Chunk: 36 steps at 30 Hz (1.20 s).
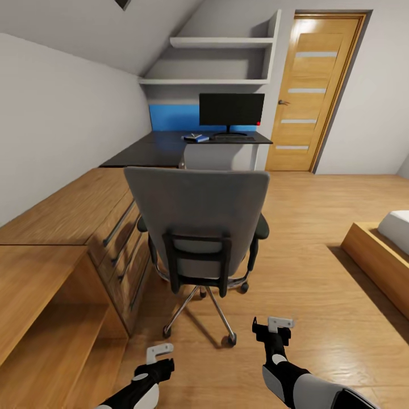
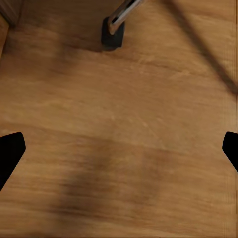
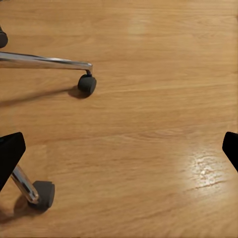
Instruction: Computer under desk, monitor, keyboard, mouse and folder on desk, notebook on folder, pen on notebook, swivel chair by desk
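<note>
Grey upholstery is facing the robot: the swivel chair (image 1: 199,227) is standing with its tall back turned toward the camera, directly ahead of both sets of fingers, its metal star base and casters resting on the wooden floor (image 1: 295,272). The left gripper (image 1: 159,353) and the right gripper (image 1: 274,326) are hovering low over the planks, short of the chair, one to either side of its base. Both are holding nothing, and each wrist view is showing dark fingertips (image 2: 11,151) far apart at opposite edges of the picture, so the jaws are standing wide open.

Beyond the chair, farther from the fingers, the black desk (image 1: 170,149) is carrying the monitor (image 1: 232,109), with the keyboard (image 1: 235,138) just in front of it and a small blue item, probably the folder (image 1: 197,137), beside that; anything stacked on it is too small to tell. The computer can't be made out under the desktop.

Judging from this layout, the chair is the remaining piece, and the desk is lying straight past it along the line the fingers are pointing. In the right wrist view a caster (image 3: 87,83) is sitting just beyond the fingers, so the right arm seems the nearer one; the backrest's broad face is running crosswise to the fingers, inviting a forward push.
</note>
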{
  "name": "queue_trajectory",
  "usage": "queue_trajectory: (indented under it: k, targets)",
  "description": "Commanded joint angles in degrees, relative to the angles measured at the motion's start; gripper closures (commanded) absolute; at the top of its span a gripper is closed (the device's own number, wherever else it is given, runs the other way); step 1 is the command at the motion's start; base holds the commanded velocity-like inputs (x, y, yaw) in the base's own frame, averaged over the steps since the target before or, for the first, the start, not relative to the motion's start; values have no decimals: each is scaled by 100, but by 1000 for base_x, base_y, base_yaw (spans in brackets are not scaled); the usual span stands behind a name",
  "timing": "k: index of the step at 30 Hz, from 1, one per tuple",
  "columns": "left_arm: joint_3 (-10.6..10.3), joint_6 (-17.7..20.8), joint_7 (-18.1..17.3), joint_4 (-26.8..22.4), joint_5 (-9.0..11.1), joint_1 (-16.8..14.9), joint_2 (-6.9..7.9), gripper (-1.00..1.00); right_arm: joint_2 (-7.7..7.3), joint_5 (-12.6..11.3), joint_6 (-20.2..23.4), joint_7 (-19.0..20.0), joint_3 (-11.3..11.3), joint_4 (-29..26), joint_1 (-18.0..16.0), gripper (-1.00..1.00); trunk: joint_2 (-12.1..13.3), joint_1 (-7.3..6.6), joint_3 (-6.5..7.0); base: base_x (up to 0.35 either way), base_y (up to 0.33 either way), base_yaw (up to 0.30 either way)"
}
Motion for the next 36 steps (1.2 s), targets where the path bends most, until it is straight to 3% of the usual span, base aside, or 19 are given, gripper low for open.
queue_trajectory:
  k: [1,9,14,15,17,19,23,29,30,31,34,36]
  targets:
    - [-48,-24,29,0,54,-5,-15,-100,1,-29,-9,-31,50,-5,-2,-100,-44,22,-23,0,0,0]
    - [-51,-1,35,-26,40,-4,-115,-100,-4,21,-67,-30,63,-52,-2,-100,-364,197,-167,0,0,0]
    - [-44,468,54,-270,30,-156,-179,-100,-12,63,173,-56,61,-405,-11,-100,-565,307,-257,0,0,0]
    - [-41,801,73,-372,30,-338,-185,-100,-39,70,580,-77,55,-763,-25,-100,-605,329,-275,0,0,0]
    - [-37,1078,86,-426,33,-546,-188,-100,-113,71,1079,-98,42,-1201,-76,-100,-685,373,-310,0,0,0]
    - [-31,1296,114,-460,41,-854,-190,-100,-308,68,1658,-157,20,-1847,-142,-100,-765,417,-346,0,0,0]
    - [-17,1404,157,-543,55,-1126,-194,-100,-502,50,2179,-365,-59,-2622,-180,-100,-926,505,-418,0,0,0]
    - [23,1327,121,-537,95,-1213,-189,-100,-557,48,2335,-480,-134,-2891,-186,-100,-1046,571,-472,0,0,0]
    - [26,1194,111,-437,99,-1220,-173,-100,-566,52,2343,-486,-139,-2901,-182,-100,-1046,571,-472,0,0,0]
    - [28,771,103,-124,79,-1225,-141,-100,-564,69,2345,-484,-130,-2905,-171,-100,-1046,571,-472,0,0,0]
    - [23,473,101,45,75,-1226,-133,-100,-551,146,2342,-461,-110,-2901,-162,-100,-1046,571,-472,0,0,0]
    - [7,351,95,208,75,-1227,-149,-100,-540,332,2342,-448,-43,-2910,-153,-100,-1046,571,-472,0,0,0]
